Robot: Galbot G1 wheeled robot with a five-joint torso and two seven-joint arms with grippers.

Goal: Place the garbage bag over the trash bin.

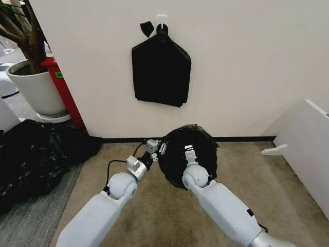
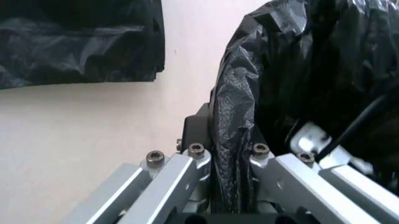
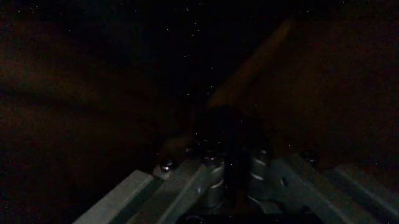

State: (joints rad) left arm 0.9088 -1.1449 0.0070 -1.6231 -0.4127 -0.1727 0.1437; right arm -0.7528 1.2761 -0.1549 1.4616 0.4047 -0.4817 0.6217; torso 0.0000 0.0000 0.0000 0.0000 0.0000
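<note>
Both arms extended forward and low from the shoulders, converging on the garbage bag near the foot of the wall. Left gripper reaching in at the bag's left edge; right gripper pushed in from above, into the bag's mouth.

Left wrist view: left gripper with jaws drawn in close on a vertical pleat of black film, pinched between the metal fingers. Right wrist view: surroundings dark, right gripper with fingers drawn together on a thin dark fold, apparently bag film; grip taken as closed on the bag.

Garbage bag: thin, glossy, wrinkled black plastic, standing open with its round mouth facing up, just in front of the wall's dark baseboard. Trash bin presumably beneath; not visible, cannot confirm.

On the wall above the bag: flat black bundle of bags with pointed top, hung from a white hook. Left of the bag: heap of black plastic sheeting, white plant pot.
</note>
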